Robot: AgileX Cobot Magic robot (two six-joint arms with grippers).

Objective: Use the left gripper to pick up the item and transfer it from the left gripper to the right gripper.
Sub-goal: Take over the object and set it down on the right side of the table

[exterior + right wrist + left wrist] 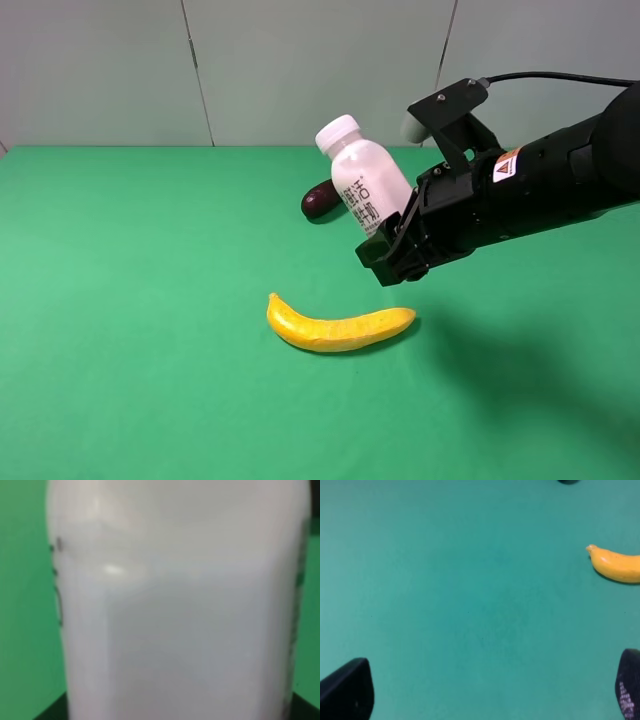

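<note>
Spreading under everything as a plain green desk (pixel 120 380), meeting grey wall panels at its far edge. Reaching in from the right edge as a thick black arm (pixel 560 175) bearing an orange-red sticker, ending over the desk's middle in the right gripper (pixel 392 242), clenching on the lower body of the item (pixel 362 180). Hanging clear of the desk as a small white bottle, tilting with its white cap toward the far left corner, showing a label with black text; filling the right wrist view as a blurred white body close to the lens. Lying flat on the desk between the middle and the near edge as a yellow banana (pixel 338 327), curving with both ends toward the far edge, sitting below the held bottle and apart from it. Resting toward the far edge as a dark purple eggplant (pixel 320 200), partly hiding behind the bottle. Showing in the left wrist view only as two black fingertips (pixel 347 692) of the left gripper (pixel 487 697), standing spread wide, released, hovering over bare green with the banana well apart.
</note>
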